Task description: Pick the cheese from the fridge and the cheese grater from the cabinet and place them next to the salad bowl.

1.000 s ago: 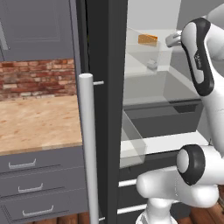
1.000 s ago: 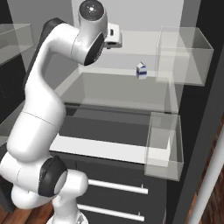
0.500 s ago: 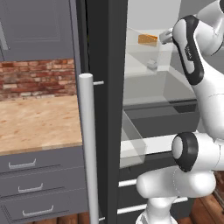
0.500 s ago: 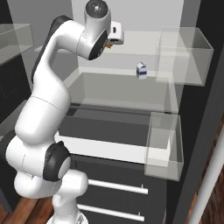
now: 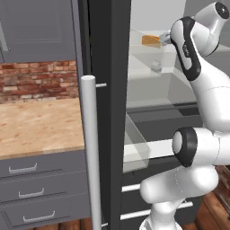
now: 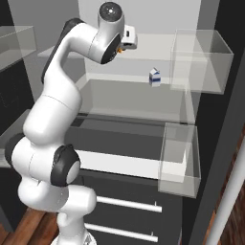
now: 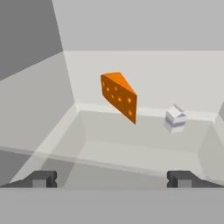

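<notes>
**Arm reaches deeper toward the cheese on the upper fridge shelf**

Since a second ago the white arm has stretched up and forward, its elbow rising and its hand drawing closer to the cheese; the base views have not shifted.

The small orange-yellow wedge of cheese (image 7: 119, 96) lies on an upper translucent glass shelf (image 7: 131, 153) of the tall dark fridge (image 5: 112, 90), clear of the rear wall. In the hand view its holed orange face looks toward the camera, and its long axis runs from the blunt upper left end down to the narrower lower right end. It looks stiff and light, firm enough not to give under the jaws, though its smooth sloping faces could let it slip. My judgement is that the surest hold is across the two flat parallel sides, near the thick end, rather than over the taper.

The gripper (image 7: 112, 178) hangs short of the wedge, jaws spread wide and holding nothing, the cheese centred above the gap between them.

Just right of the cheese, apart from it, stands a small white-and-blue milk carton (image 7: 175, 119). In the left base view a long silver bar handle (image 5: 92, 152) runs down the open door, and beyond it lies a pale wooden countertop (image 5: 40, 126) before a red brick wall (image 5: 38, 81).
</notes>
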